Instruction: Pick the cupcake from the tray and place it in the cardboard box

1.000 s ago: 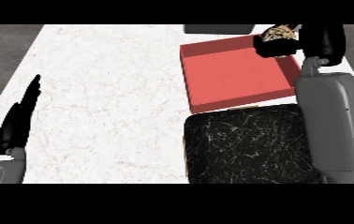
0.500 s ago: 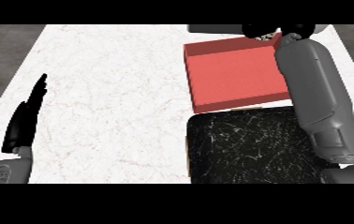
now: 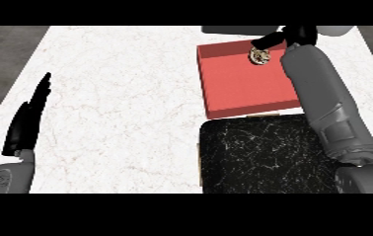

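Note:
The cupcake [image 3: 258,56] sits in the far right part of the red cardboard box [image 3: 241,89]. My right hand [image 3: 297,34] hovers over the box's far right corner, its grey forearm running down the right side. One straight finger [image 3: 267,41] stretches out just above the cupcake, and the hand is open. The black tray [image 3: 266,156] lies nearer to me, right below the box, with nothing on it. My left hand [image 3: 29,121] rests open at the left edge, fingers up.
A white marble counter [image 3: 116,97] spreads to the left of the box and tray. A grey object [image 3: 233,29] lies at the counter's far edge behind the box.
My right hand moved left from beyond the box's far right corner to over the box. The cupcake, hidden in the hand half a second ago, now shows inside the box.

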You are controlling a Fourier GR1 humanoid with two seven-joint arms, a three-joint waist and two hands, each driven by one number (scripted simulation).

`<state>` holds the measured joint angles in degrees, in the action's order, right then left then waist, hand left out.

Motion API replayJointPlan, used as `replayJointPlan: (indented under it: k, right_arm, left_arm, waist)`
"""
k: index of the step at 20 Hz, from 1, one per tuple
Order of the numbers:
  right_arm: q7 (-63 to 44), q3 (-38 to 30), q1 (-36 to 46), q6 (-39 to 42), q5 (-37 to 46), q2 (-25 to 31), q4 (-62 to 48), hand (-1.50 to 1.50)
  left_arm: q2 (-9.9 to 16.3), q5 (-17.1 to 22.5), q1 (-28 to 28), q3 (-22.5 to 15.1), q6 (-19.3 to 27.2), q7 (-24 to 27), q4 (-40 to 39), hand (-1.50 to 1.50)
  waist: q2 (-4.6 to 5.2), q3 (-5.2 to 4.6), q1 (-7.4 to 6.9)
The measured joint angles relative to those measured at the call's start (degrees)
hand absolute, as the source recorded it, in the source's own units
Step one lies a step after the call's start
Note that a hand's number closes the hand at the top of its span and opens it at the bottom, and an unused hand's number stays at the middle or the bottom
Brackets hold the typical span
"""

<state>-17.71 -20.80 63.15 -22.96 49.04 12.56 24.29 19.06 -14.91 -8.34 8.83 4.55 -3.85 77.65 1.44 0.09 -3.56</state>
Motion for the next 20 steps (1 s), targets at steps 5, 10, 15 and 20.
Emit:
replayJointPlan:
  k: [5,10,15,20]
  right_arm:
    - [7.09,-2.59,0.9,-4.02,-2.39,0.33,-3.74,-1.5]
    - [13.49,-5.42,1.59,-9.89,-5.26,0.46,-3.45,-1.5]
    - [20.17,-9.87,0.77,-12.3,-11.14,1.29,-0.8,-1.5]
    - [25.74,-12.83,-2.24,-8.36,-17.26,3.53,3.07,-1.5]
  left_arm:
    - [0.05,0.37,-0.8,0.25,-0.54,-0.59,0.08,0.0]
    - [-0.4,0.02,-0.25,0.14,-0.25,-0.66,0.12,0.0]
    - [0.26,0.33,0.72,1.19,-0.52,-0.26,0.04,0.0]
    - [-0.08,-0.06,0.68,1.97,0.35,1.11,-2.52,0.0]
  waist:
    - [0.08,0.02,-0.08]
    - [-0.07,0.02,0.25]
    - [-0.58,0.0,1.27]
    - [-1.09,-0.06,2.76]
